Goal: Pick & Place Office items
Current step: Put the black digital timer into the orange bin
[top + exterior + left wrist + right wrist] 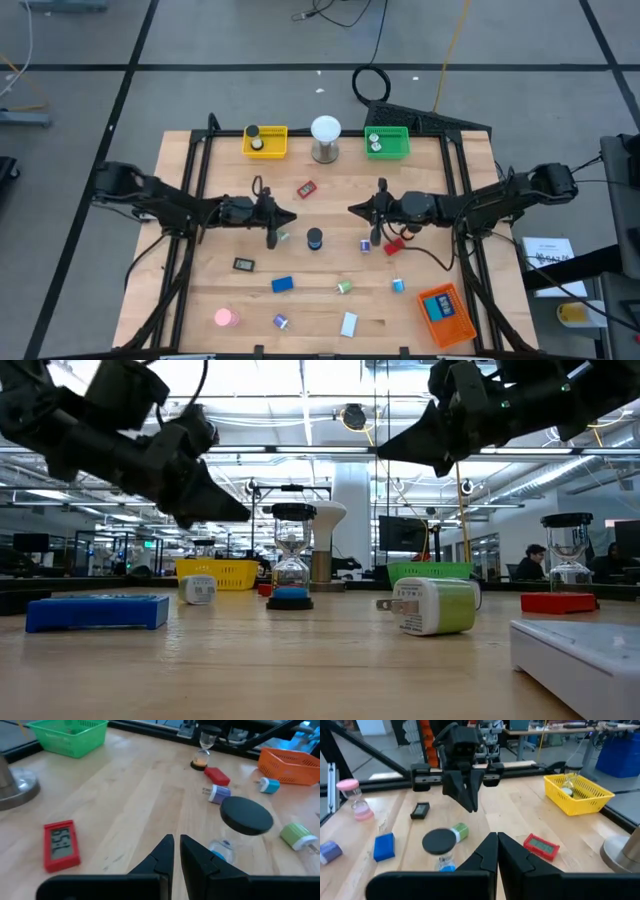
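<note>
Your left gripper [272, 238] and right gripper [375, 238] both pinched empty; black-capped hourglass [315, 239] sits between them, apparently untouched.

Red digital timer [61, 845], green basket [69, 736], orange basket [290, 765], yellow basket [578, 793], pink hourglass [356, 798], blue block [384, 846].

Around the black-capped hourglass [315, 239] standing upright mid-table lie the other office items. A red digital clock [306, 188] lies flat toward the trays from it; a green plug adapter [283, 236] sits just beside it. A red block [393, 245] and a purple adapter [365, 245] lie to its right. Nearer the front edge are a blue block [282, 285], a black clock [244, 264] and a pink hourglass [225, 318].
</note>
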You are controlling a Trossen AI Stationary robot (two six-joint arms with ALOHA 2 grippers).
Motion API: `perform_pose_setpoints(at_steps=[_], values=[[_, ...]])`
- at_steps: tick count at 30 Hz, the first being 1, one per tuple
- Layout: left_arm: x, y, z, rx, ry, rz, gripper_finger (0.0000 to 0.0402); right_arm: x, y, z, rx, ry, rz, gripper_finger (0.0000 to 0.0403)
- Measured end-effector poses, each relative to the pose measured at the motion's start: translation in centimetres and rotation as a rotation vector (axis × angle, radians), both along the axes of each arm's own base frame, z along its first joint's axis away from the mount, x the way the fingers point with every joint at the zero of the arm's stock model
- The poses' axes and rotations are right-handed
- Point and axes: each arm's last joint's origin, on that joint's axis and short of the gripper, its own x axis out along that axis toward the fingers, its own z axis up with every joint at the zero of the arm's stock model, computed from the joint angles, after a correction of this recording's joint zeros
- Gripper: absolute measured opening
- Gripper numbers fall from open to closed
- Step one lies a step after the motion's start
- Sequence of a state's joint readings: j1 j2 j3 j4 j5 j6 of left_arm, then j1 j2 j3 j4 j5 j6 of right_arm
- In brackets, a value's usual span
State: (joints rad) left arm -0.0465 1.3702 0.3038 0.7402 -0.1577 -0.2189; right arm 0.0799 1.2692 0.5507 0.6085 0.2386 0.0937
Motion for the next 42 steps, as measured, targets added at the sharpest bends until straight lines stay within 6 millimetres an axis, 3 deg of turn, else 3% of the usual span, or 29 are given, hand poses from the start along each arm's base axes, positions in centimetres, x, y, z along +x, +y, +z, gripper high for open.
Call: perform_pose_setpoints(at_steps=[7,12,19,28,33,42], values=[[-1.4,-1.1,2.2,-0.016,-0.039,-0.032,0.003,0.1,0.0,0.3,-0.027,-0.027,0.006,0.0001],[-1.5,-1.6,2.5,-0.05,-0.039,-0.091,0.003,0.1,0.0,0.6,-0.035,-0.051,0.01,0.0001],[-1.6,-1.7,3.2,0.014,-0.035,-0.045,0.003,0.1,0.0,0.5,-0.047,-0.045,0.013,0.0001],[-1.8,-4.9,6.6,0.091,0.261,-0.115,0.003,0.1,0.0,0.5,-0.02,-0.048,0.009,0.0001],[-2.2,-6.5,8.6,0.026,0.37,-0.135,0.003,0.1,0.0,0.5,-0.02,-0.047,0.009,0.0001],[-3.8,-7.5,8.0,-0.117,0.556,-0.086,0.0043,0.1,0.0,0.4,-0.02,-0.041,0.009,0.0001]])
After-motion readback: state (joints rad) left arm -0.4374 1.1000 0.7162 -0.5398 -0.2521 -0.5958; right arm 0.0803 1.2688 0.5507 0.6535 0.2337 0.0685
